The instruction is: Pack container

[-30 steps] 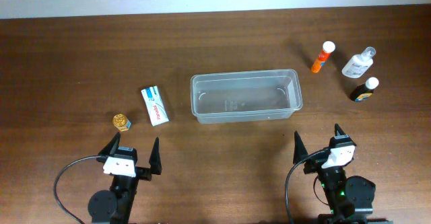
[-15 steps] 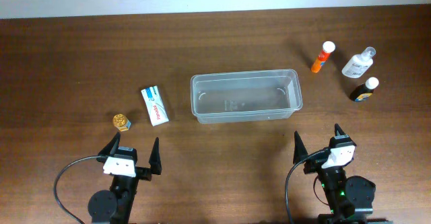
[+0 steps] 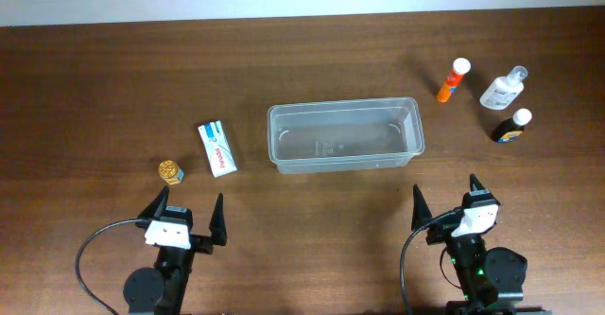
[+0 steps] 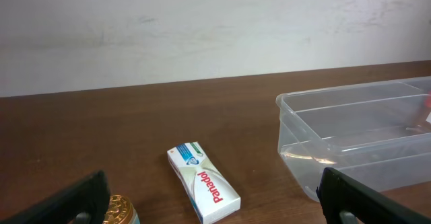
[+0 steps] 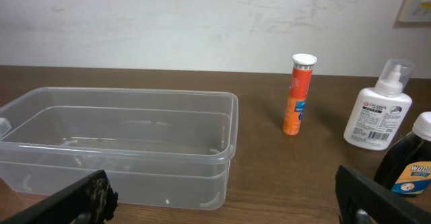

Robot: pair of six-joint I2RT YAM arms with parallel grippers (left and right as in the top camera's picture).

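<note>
Jar [image 3: 169,171] first, far left: small, gold lid, upright on the brown table [image 3: 95,88]. Just below it, at the near edge, the left gripper [image 3: 192,200], fingers spread wide, nothing between them, clear of everything. Up and right of the jar, a white box [image 3: 217,148] lies flat. The left wrist view shows its red "Panadol" lettering. It is near the jar but apart from it.

Now the middle: the container [image 3: 273,137], clear plastic, long side running across the table, upright and empty, a gap between it and the box. Below its right end, the right gripper [image 3: 445,190], jaws just as wide apart, holding nothing.

Over to the far right, three items in a loose cluster, well apart from the container: an orange tube [image 3: 453,79] with a white cap, standing; a white pump bottle [image 3: 503,88] beside it; and nearest the arm, a dark bottle [image 3: 510,126] with a white cap. None of the three touch.
</note>
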